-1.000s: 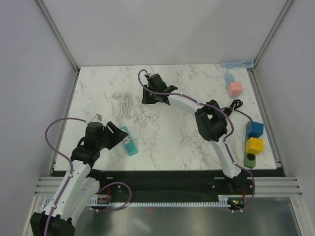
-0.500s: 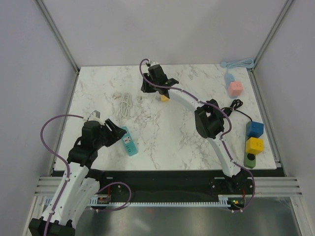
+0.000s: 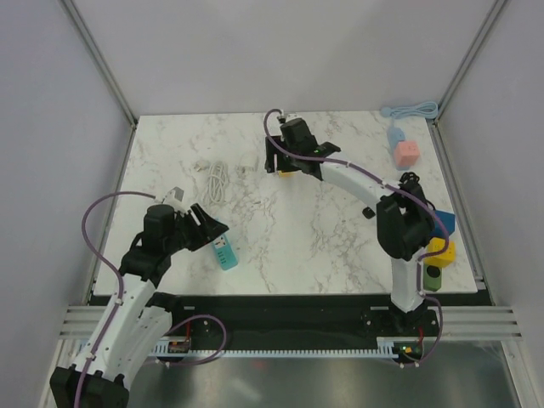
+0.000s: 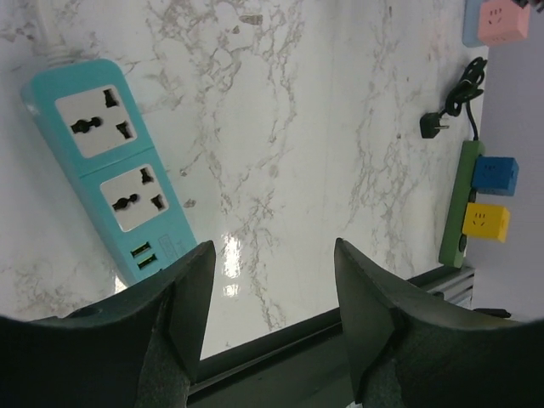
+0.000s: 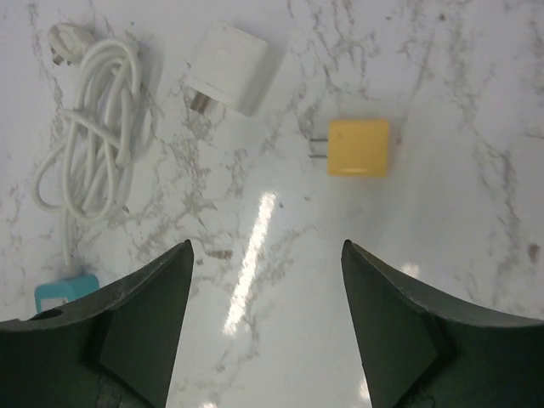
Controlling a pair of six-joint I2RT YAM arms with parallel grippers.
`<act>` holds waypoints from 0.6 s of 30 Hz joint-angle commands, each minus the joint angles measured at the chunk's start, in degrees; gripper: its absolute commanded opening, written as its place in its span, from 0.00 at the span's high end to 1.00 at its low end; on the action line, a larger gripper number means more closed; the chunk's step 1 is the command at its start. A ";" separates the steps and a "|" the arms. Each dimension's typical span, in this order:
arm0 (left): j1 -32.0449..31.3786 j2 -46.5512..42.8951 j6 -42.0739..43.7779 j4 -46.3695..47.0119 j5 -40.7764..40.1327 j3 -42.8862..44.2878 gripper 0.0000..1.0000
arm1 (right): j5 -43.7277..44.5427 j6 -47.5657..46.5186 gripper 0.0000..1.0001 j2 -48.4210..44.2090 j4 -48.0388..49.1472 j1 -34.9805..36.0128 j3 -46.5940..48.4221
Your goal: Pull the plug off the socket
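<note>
Right tool (image 5: 265,246): jaws wide, nothing between them, hovering over the far middle of the bench (image 3: 323,246). The yellow plug (image 5: 359,147) lies flat on the marble just ahead of the tool. Its two prongs are bare and point toward the white adapter (image 5: 231,56), which lies close beside it, not touching. The plug is well apart from the teal power strip (image 4: 110,170), whose two sockets and USB ports all show empty in the left wrist view. Judgement: the plug is out of its socket and parked clear of the strip, so the task looks done or nearly so. Left tool (image 4: 274,246): jaws also wide, holding nothing, hovering just beside the near end of the strip. It is too high there to steady the strip against a pull. The white cable (image 5: 89,144) is coiled left of the adapter and appears to run into the strip as its own lead. At the right edge sits a green strip (image 4: 459,212) carrying a blue cube adapter (image 4: 495,172) and a yellow cube adapter (image 4: 486,223). A black cord (image 4: 455,98) and a pink cube (image 3: 406,153) lie beyond it. Obstructions: none between either tool and its nearest item. The adapter and coil crowd the plug on its left side only.
</note>
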 commanded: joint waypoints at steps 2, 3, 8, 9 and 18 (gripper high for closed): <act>-0.95 -0.25 2.08 7.72 7.79 -0.57 0.34 | 7.42 -1.45 0.19 -14.57 -2.72 -2.63 -12.17; -1.21 -0.17 1.90 8.77 8.51 -0.84 0.34 | 8.13 -1.01 0.18 -16.68 -3.52 -4.20 -16.45; -7.08 4.84 0.84 16.34 10.80 -1.98 0.32 | 16.90 -0.22 0.02 -31.45 -11.68 -9.04 -26.42; -8.58 5.98 1.11 16.95 10.62 -1.72 0.32 | 18.92 0.39 0.02 -33.30 -14.05 -11.23 -27.65; -16.15 14.42 4.27 21.52 17.21 0.13 0.31 | 22.29 6.55 0.02 -52.37 -27.25 -34.06 -35.91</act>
